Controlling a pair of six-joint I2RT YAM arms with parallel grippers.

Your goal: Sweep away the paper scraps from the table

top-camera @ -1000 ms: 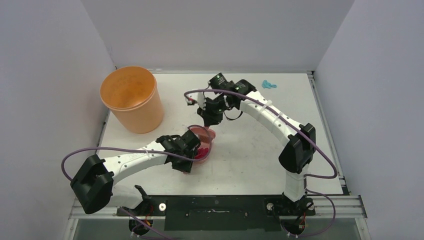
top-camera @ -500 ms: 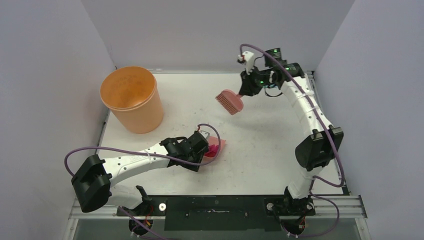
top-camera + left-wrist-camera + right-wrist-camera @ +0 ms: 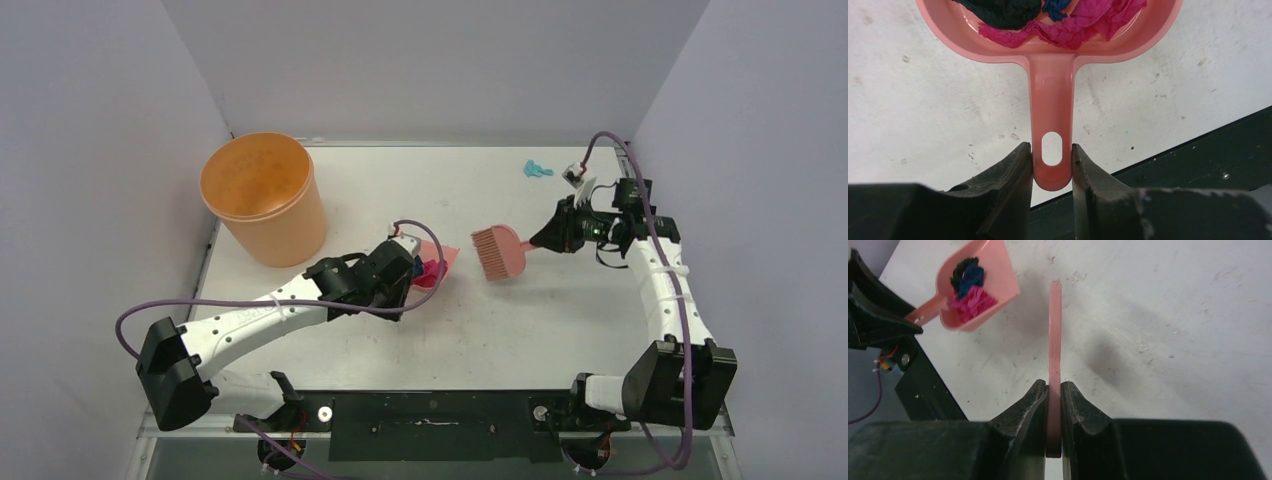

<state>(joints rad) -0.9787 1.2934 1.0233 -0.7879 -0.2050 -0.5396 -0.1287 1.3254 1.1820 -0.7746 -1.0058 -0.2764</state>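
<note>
A pink dustpan sits left of the table's middle, and my left gripper is shut on its handle. Inside the pan lie magenta, black and dark blue paper scraps, which also show in the right wrist view as paper scraps in the dustpan. My right gripper is shut on the handle of a pink hand brush, held just right of the pan, bristles towards it. In the right wrist view the brush appears edge-on. One teal paper scrap lies on the table at the back right.
An orange round bucket stands at the back left corner. Grey walls close in the back and both sides. The black rail with the arm bases runs along the near edge.
My right arm has swung the brush from beside the pan, up to the back, then down to the right of the middle. My left arm has shifted the dustpan slightly back and right.
</note>
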